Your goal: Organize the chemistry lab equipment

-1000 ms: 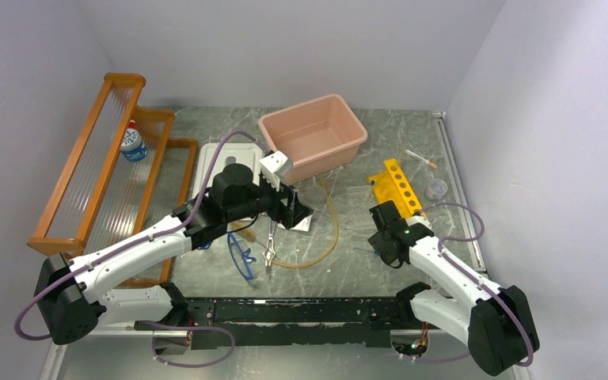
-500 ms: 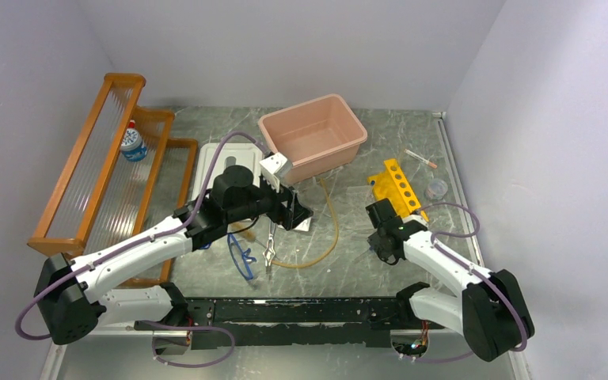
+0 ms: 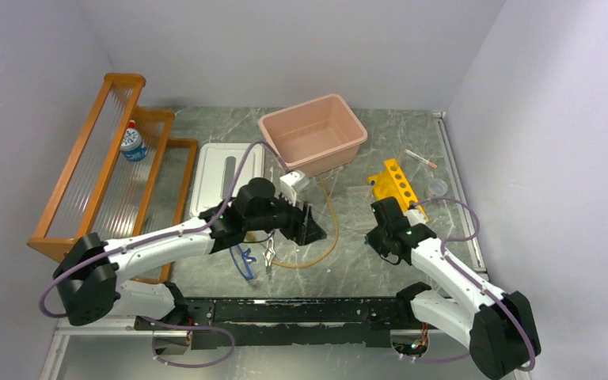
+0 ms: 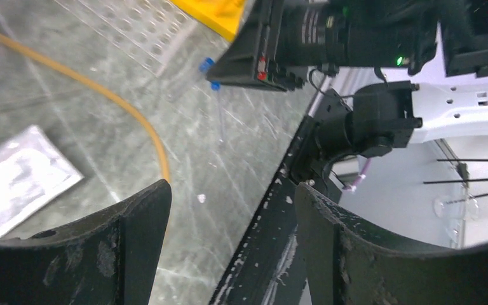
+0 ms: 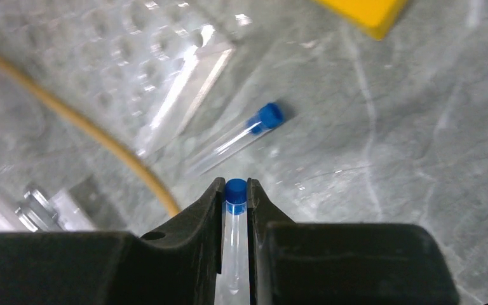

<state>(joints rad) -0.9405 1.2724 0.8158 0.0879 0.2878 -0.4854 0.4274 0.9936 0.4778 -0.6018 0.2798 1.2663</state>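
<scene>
My right gripper (image 5: 236, 187) is shut on a clear blue-capped tube (image 5: 235, 216), held just above the table; in the top view it (image 3: 380, 229) hovers in front of the yellow rack (image 3: 396, 186). A second blue-capped tube (image 5: 241, 136) lies on the table just beyond it. My left gripper (image 4: 232, 197) is open and empty, well above the table centre (image 3: 310, 226). The tan rubber tube (image 3: 328, 237) curves beside it. The white packet (image 4: 19, 171) lies under the left wrist. The blue-framed glasses (image 3: 241, 261) and metal scissors or forceps (image 3: 269, 255) lie near the front.
A pink bin (image 3: 313, 134) stands at the back centre and a white tray (image 3: 226, 178) to its left. The orange slatted shelf (image 3: 103, 174) holds a small bottle (image 3: 133, 142). A clear perforated sheet (image 5: 165, 63), a small syringe (image 3: 421, 158) and a dish (image 3: 437, 188) lie near the rack.
My left arm has swung right and toward the front, uncovering the white tray. My right gripper has shifted slightly away from the front edge, now shut on the tube.
</scene>
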